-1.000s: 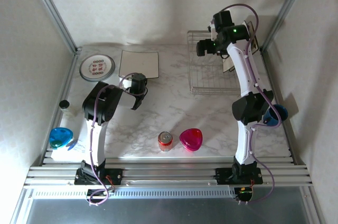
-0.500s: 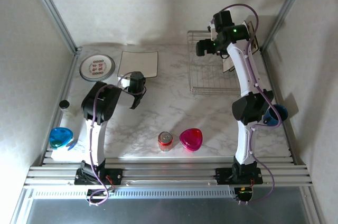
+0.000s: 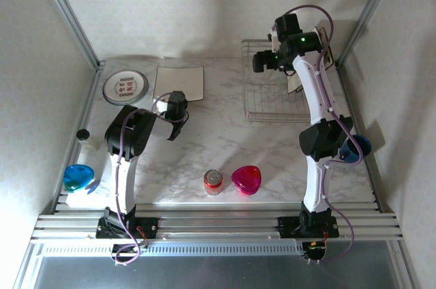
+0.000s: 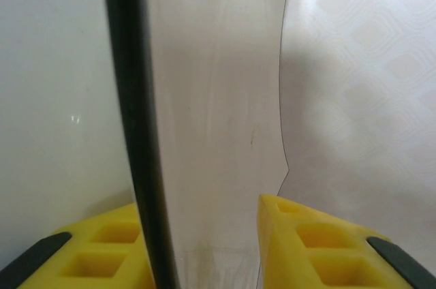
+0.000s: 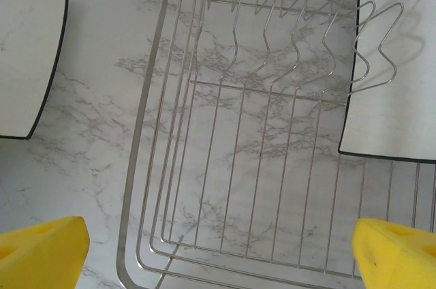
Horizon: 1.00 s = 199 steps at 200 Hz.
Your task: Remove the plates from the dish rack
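**One plate left in the rack**

A cream square plate (image 5: 392,98) stands among the wire prongs (image 5: 300,37) at 3 o'clock in the dish rack (image 5: 146,166). The right hand (image 5: 218,251) hangs above, spread wide, empty. Likely glazed ceramic: stiff, weighty, slick, chippable (wire may snag it), so pinch its dark rim. At 10 o'clock on the bench (image 3: 218,146) lie a round plate (image 3: 125,87) and a second square plate (image 3: 179,82), its rim between the parted, slack fingers of the left hand (image 4: 201,241)
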Motion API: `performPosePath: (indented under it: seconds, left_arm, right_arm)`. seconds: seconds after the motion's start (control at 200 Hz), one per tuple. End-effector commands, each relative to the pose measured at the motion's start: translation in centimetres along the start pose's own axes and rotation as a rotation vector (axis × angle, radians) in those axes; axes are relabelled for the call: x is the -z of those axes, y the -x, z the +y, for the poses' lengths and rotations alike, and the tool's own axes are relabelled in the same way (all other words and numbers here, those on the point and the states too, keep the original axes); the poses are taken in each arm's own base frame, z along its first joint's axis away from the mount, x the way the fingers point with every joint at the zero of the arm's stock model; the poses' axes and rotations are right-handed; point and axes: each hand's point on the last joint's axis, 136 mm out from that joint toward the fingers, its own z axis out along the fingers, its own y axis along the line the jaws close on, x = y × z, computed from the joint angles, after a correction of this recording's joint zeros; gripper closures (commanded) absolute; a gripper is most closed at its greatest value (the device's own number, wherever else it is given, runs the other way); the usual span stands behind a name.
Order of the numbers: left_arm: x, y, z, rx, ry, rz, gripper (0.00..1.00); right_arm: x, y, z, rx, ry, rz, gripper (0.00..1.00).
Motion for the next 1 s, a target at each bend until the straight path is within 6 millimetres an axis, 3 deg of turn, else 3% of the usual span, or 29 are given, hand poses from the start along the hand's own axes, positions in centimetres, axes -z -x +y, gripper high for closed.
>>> performPosePath:
  seconds: [0.0,0.17,0.255,0.741,0.991]
  left_arm:
    - [-0.1,0.1,-0.7,0.016,0.005,0.011,0.57]
    - [0.3,0.3,-0.5,-0.009,0.043,0.011,0.27]
    - [0.3,0.4,-0.5,-0.015,0.052,0.013,0.19]
    - [1.0,-0.1,0.3,-0.043,0.129,0.063,0.04]
    - [1.8,0.3,0.2,-0.064,0.151,0.076,0.01]
  right_arm:
    - [1.2,0.2,0.6,0.017,0.017,-0.021,0.01]
    - [1.2,0.1,0.7,0.018,0.021,-0.021,0.01]
    - [1.3,0.1,0.7,0.019,0.021,-0.024,0.01]
    - [1.9,0.3,0.9,0.014,0.034,-0.045,0.01]
    - [1.8,0.4,1.2,0.013,0.043,-0.050,0.01]
